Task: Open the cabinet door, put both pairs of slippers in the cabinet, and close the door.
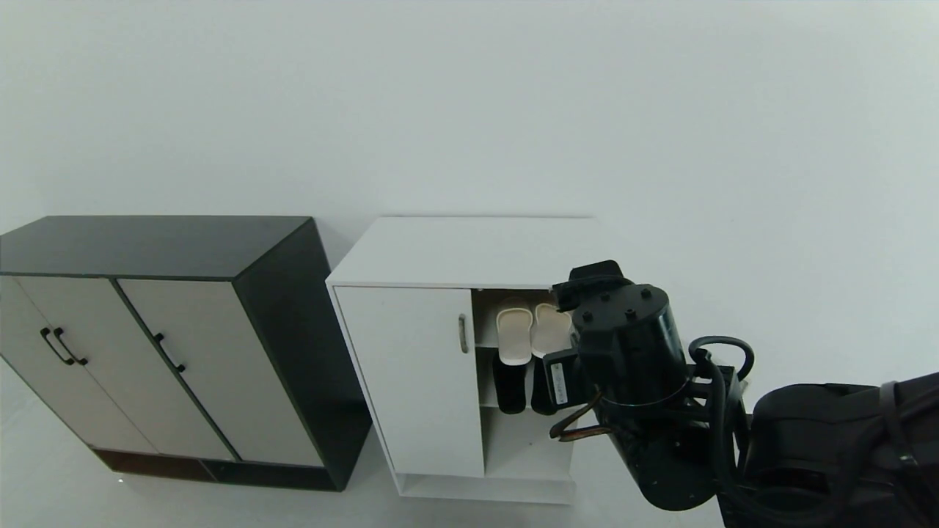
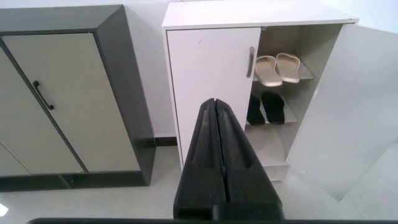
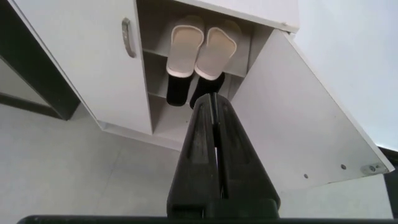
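In the head view, the white cabinet [image 1: 469, 249] stands against the wall with its left door [image 1: 411, 374] closed, a slim handle [image 1: 463, 334] near that door's inner edge, and its right side open. The white slippers [image 1: 532, 334] lie side by side on the upper shelf, and the black slippers [image 1: 510, 385] sit on the shelf just below them. The right arm [image 1: 631, 359] hangs in front of the open side, covering part of both pairs. A dark cabinet [image 1: 279, 315] with pale doors stands just beside the white one, on its left. In the left wrist view, the left pincer [image 2: 214, 104] has its fingers pressed together with nothing between them, well apart from the cabinet front; the right door [image 2: 336, 106] stands swung wide, and both pairs show on their shelves. In the right wrist view, the right pincer [image 3: 214, 99] is likewise together and empty, above the pale floor [image 3: 74, 168] before the open compartment, with the swung-out door to one side.
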Controlling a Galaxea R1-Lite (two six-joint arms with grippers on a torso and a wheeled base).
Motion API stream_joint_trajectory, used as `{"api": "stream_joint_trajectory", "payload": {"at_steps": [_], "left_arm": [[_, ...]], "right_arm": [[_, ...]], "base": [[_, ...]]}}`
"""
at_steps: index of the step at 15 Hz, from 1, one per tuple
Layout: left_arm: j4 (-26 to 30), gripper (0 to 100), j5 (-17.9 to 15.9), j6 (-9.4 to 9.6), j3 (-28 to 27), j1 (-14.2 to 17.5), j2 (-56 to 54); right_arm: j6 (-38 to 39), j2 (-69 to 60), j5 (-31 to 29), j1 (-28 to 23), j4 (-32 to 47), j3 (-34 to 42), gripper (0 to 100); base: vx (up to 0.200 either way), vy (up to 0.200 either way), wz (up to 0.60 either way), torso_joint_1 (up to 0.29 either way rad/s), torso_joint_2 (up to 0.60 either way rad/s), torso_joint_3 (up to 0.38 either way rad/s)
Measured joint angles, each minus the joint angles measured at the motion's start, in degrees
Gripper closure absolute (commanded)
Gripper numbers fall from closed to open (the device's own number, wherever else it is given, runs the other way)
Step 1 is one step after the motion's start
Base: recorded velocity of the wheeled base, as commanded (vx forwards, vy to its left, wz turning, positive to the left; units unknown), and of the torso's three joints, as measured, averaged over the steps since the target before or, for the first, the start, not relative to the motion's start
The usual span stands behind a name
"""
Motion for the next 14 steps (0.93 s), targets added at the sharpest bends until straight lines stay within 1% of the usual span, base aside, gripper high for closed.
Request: {"api": "stream_joint_trajectory", "payload": {"at_steps": [6,7,9,10,11,12,14], "left_arm": [[0.0,100,0.0,0.00,0.0,0.0,0.0],[0.0,100,0.0,0.00,0.0,0.0,0.0],[0.0,100,0.0,-0.04,0.0,0.0,0.0],[0.0,100,0.0,-0.04,0.0,0.1,0.0],[0.0,100,0.0,-0.06,0.0,0.0,0.0],[0.0,100,0.1,-0.06,0.0,0.0,0.0],[0.0,100,0.0,-0.06,0.0,0.0,0.0]], "right_arm": [[-0.2,0.1,0.0,-0.9,-0.4,0.3,100],[-0.2,0.1,0.0,-1.1,-0.7,0.2,100],[-0.7,0.2,0.3,-2.9,-2.0,0.1,100],[-1.3,0.4,1.5,-4.5,-3.3,-0.1,100],[-1.6,0.7,4.6,-6.2,-5.3,-0.1,100],[-1.8,1.0,9.0,-7.9,-6.7,0.0,100],[-1.7,1.6,14.2,-12.1,-7.5,-0.1,100]], "base": [[0.000,0.000,-0.60,0.006,0.00,0.002],[0.000,0.000,0.00,0.000,0.00,0.000],[0.000,0.000,0.00,0.000,0.00,0.000],[0.000,0.000,0.00,0.000,0.00,0.000],[0.000,0.000,0.00,0.000,0.00,0.000],[0.000,0.000,0.00,0.000,0.00,0.000],[0.000,0.000,0.00,0.000,0.00,0.000]]}}
